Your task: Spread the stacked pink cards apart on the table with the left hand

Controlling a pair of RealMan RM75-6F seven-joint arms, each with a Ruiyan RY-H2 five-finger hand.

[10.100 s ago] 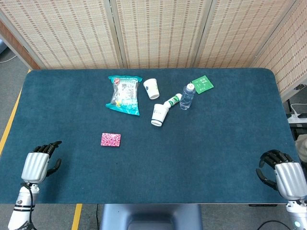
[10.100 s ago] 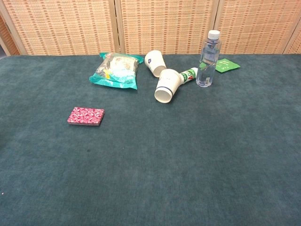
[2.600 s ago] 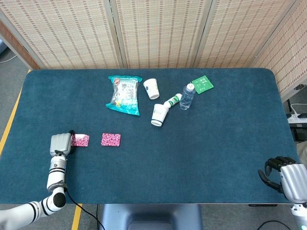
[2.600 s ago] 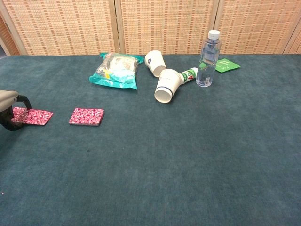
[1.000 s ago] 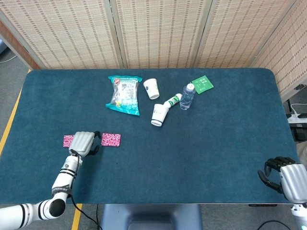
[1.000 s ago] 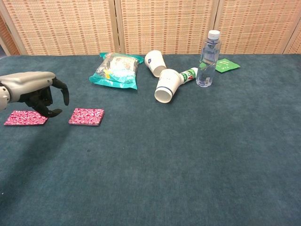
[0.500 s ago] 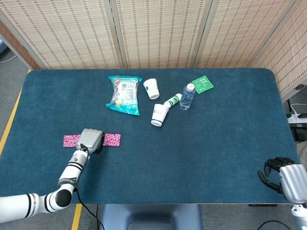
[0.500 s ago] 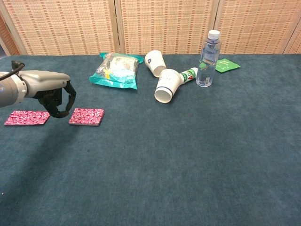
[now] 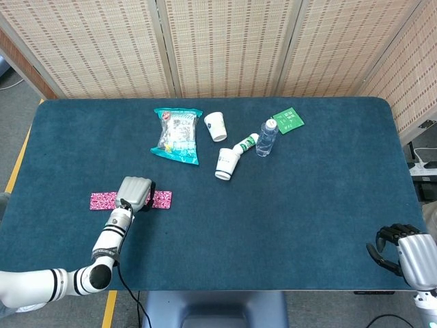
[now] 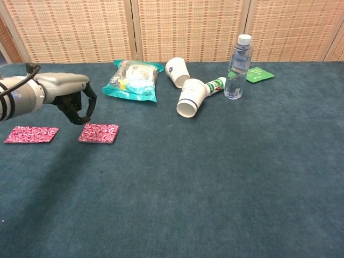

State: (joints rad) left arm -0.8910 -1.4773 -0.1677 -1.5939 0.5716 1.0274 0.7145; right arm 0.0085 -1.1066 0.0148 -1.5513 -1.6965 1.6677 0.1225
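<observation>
The pink card stack (image 9: 162, 199) lies left of the table's centre, also seen as the stack (image 10: 99, 133) in the chest view. One pink card (image 9: 102, 201) lies flat apart to its left, the same card (image 10: 31, 134) in the chest view. My left hand (image 9: 134, 193) hovers between them, partly covering the stack's left end. In the chest view the left hand (image 10: 70, 97) is above the table, fingers curved downward just above the stack's left edge, holding nothing. My right hand (image 9: 403, 254) hovers above the table's front right corner, empty.
At the back of the blue table (image 9: 287, 225) lie a teal snack bag (image 9: 177, 134), two tipped paper cups (image 9: 216, 126) (image 9: 227, 164), a small lying bottle (image 9: 246, 143), an upright water bottle (image 9: 265, 137) and a green packet (image 9: 289, 120).
The left hand has left the single card it slid out to the left and has moved right, back to above the stack. The right hand has stayed still.
</observation>
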